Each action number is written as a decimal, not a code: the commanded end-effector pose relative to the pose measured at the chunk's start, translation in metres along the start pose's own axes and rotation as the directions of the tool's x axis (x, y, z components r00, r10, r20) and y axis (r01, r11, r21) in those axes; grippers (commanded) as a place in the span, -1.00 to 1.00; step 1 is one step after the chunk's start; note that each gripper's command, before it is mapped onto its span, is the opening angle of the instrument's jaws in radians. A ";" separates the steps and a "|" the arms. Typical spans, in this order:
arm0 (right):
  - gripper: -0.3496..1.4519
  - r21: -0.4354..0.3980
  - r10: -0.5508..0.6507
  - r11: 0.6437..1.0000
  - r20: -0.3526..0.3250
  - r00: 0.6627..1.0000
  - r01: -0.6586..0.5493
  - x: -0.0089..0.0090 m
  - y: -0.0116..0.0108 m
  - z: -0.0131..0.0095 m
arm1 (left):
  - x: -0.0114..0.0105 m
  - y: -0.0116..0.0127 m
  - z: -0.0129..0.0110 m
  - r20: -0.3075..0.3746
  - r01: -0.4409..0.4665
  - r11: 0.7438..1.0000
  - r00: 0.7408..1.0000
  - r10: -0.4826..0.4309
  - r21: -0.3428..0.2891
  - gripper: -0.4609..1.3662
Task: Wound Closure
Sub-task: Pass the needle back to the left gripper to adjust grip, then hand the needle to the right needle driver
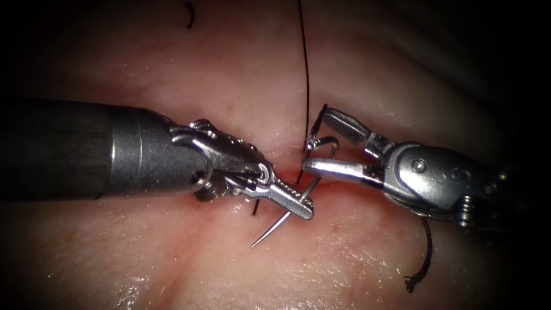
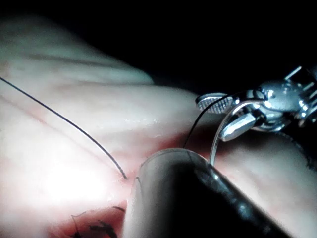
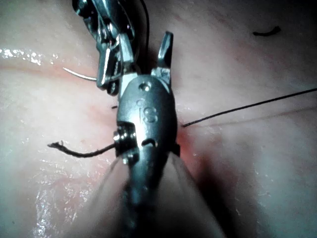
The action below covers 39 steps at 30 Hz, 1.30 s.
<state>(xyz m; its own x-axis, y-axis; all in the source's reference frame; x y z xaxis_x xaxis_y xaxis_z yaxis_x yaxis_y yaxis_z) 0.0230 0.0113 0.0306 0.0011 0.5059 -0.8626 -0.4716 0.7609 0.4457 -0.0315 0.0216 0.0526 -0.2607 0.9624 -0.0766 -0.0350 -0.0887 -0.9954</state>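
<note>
Endoscope view, cut: cut [image 1: 290, 175] runs as a reddened line across the pale tissue [image 1: 241, 74], red fluid [image 1: 287, 172] pooled at its middle.
Endoscope view, left tool: left tool [image 1: 298, 204] lies over the cut, jaws clamped on the needle [image 1: 281, 221] a short way behind its point.
Endoscope view, needle: sharp end juts free below the cut; the body curves up past the cut to the rear end near the right tool. Whether any part sits in the tissue cannot be told.
Endoscope view, right tool: right tool [image 1: 315, 140] sits just right of the cut, jaws spread wide around the needle's rear end, gripping nothing.
Endoscope view, thread: thread [image 1: 307, 69] drops from above to the cut; a frayed cut end [image 1: 422, 258] lies right of the cut, a short scrap [image 1: 189, 14] well above it.

Left wrist view, right tool: right tool [image 2: 225, 116] gapes beside the cut [image 2: 148, 158], the needle [image 2: 218, 134] arcing between its jaws.
Left wrist view, thread: thread [image 2: 59, 116] crosses the tissue [image 2: 74, 148] to the cut.

Right wrist view, right tool: right tool [image 3: 136, 54] stands open above the tissue [image 3: 247, 163].
Right wrist view, left tool: left tool [image 3: 104, 74] grips the needle [image 3: 79, 74], point clear of the tissue.
Right wrist view, thread: thread [image 3: 247, 106] leads toward the cut; the frayed end [image 3: 79, 151] lies near it.
</note>
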 end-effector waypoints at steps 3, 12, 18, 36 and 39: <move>0.04 -0.027 0.039 0.999 0.006 0.999 -0.039 -0.0002 -0.0003 -0.0005 | -0.0001 0.0001 0.0000 -0.042 -0.006 1.000 0.999 0.006 -0.005 -0.88; 0.01 -0.090 0.048 0.995 0.046 0.998 -0.043 0.0001 -0.0015 -0.0011 | -0.0003 -0.0012 0.0011 -0.082 -0.026 0.997 0.996 0.032 0.068 -0.88; 0.01 -0.121 0.034 0.992 0.084 0.996 -0.023 0.0012 -0.0029 -0.0014 | -0.0005 -0.0026 0.0014 -0.106 -0.031 0.993 0.993 0.043 0.114 -0.88; -0.07 -0.140 -0.201 0.963 0.201 0.959 0.231 0.0007 -0.0026 0.0002 | -0.0002 -0.0029 0.0022 -0.132 -0.044 0.988 0.989 0.064 0.146 -0.88; -0.06 -0.144 -0.201 0.962 0.202 0.959 0.232 0.0005 -0.0025 0.0006 | -0.0001 -0.0029 0.0021 -0.136 -0.049 0.988 0.988 0.069 0.145 -0.88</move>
<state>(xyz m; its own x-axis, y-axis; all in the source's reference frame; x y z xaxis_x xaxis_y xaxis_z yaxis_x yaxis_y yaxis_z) 0.0248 0.0100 0.0294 0.2751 0.4138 -0.8678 -0.5795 0.7916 0.1938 -0.0334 0.0211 0.0556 -0.1293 0.9798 -0.1525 -0.1637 -0.1728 -0.9713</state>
